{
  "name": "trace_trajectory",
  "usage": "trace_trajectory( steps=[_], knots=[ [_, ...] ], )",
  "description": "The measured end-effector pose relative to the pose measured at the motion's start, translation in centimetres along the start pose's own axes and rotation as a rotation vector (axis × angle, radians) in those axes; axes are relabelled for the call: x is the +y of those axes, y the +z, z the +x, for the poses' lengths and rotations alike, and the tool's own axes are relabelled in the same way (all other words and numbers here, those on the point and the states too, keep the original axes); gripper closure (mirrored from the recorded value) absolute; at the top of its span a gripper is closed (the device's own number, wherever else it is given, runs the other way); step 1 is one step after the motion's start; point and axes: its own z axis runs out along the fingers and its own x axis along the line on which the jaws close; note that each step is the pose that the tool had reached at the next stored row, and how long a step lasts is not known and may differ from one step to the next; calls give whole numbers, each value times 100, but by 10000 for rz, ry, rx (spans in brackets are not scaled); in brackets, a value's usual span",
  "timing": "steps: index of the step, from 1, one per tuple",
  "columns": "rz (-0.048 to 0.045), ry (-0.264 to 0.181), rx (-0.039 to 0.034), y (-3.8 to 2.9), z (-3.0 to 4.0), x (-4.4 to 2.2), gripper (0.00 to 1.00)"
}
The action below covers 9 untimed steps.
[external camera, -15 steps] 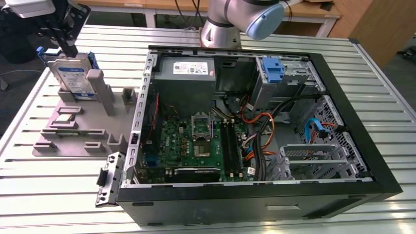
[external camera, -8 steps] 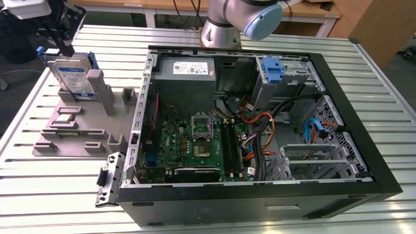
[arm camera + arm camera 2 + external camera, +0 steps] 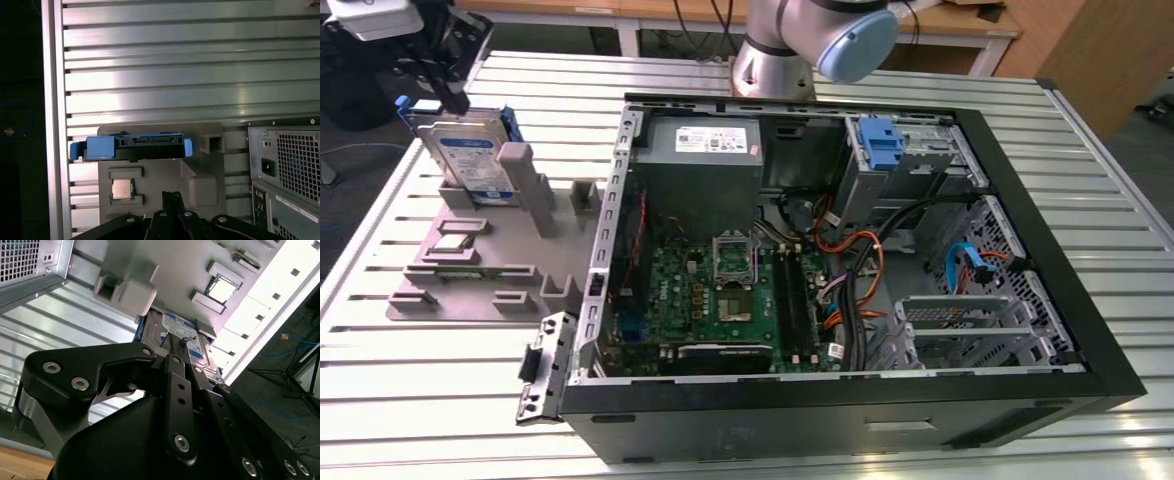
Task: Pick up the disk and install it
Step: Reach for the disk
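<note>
End effector (image 3: 454, 103) hovered just above disk (image 3: 467, 160), closed, holding nothing; we judged opening wide and centring over disk's top edge key.

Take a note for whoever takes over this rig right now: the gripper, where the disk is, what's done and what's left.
Gripper: at the top edge of the disk. It does not grip the disk; whether it touches it cannot be told.
Disk: stands on edge in the grey holder, at the exterior view's left of the open computer case.
Done: the gripper is at the disk, nothing more.
Left: the disk is not yet lifted out of the holder and not yet in the case.
</note>
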Motion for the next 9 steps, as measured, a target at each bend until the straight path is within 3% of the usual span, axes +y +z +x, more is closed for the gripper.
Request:
trace_trajectory(
  steps=[9],
  knots=[
    [1,1,1,81,165,226,89]
  ],
)
